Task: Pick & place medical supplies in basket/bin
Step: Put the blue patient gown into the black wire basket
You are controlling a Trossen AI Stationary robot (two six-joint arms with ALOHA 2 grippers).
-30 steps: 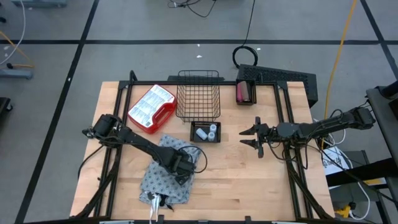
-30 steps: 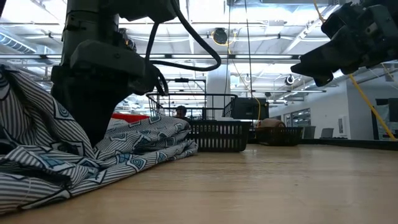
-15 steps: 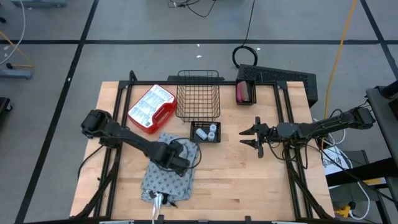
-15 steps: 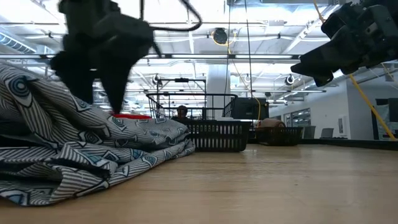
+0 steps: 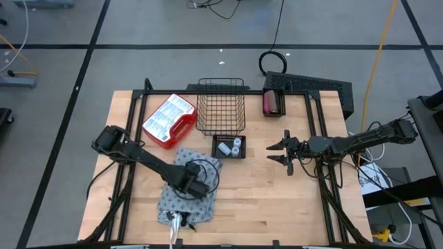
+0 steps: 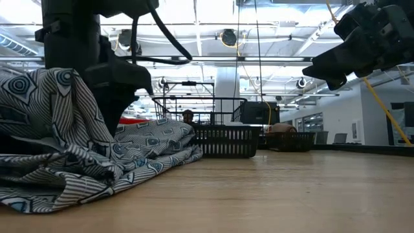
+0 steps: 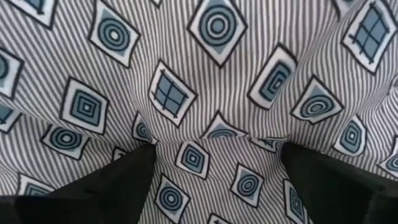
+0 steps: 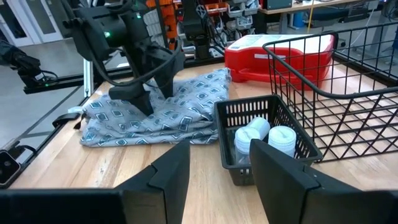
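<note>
The grey cloth (image 5: 185, 197) with blue diamond prints is lying crumpled at the lower left of the wooden surface (image 5: 263, 200), and the left pincer (image 5: 194, 187) is pressing down into it, fingers apart with fabric bunching between them. The wire-mesh basket (image 5: 221, 105) is sitting at the upper middle, with a small black bin (image 5: 228, 147) holding white vials (image 5: 230, 146) below it and a red tray (image 5: 168, 121) to its left. The right pincer (image 5: 285, 153) is hovering open right of the bin.

no text or labels can be read
</note>
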